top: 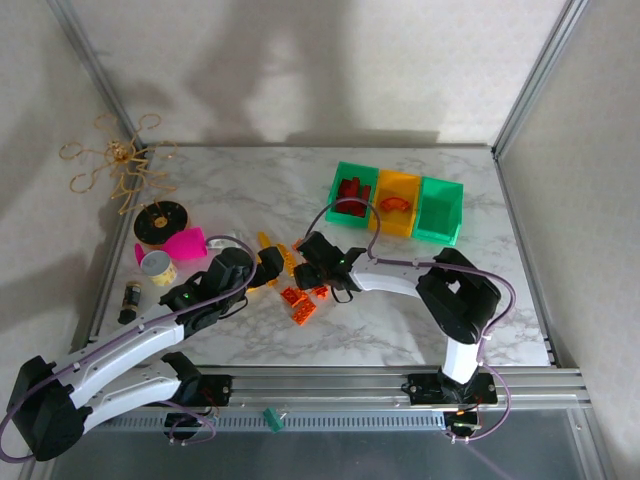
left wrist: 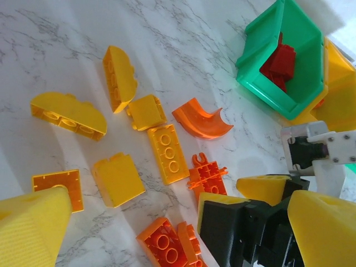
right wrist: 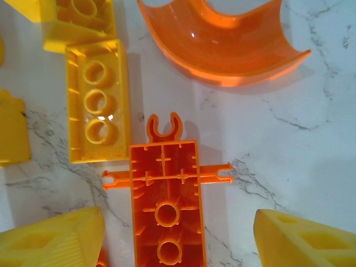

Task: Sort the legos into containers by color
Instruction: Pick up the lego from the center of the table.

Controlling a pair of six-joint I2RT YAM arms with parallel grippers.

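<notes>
Jaws of the left gripper point(left wrist: 178, 229) stand wide apart above the yellow bricks point(left wrist: 118, 179). An orange clip brick point(right wrist: 166, 189) lies flat on the table point(right wrist: 311, 139), its long axis running 12 to 6 in the right wrist view, squarely between the spread fingers of the right gripper point(right wrist: 178, 239), the nearer arm. Its likely home, the orange-yellow bin point(top: 397, 218), sits between 1 and 2 o'clock from that gripper.

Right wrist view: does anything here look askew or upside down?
Yes. The orange clip piece under the open right gripper lies hollow side up, and the yellow brick beside it is flipped too, its inner tubes showing. Nothing looks broken.
</notes>
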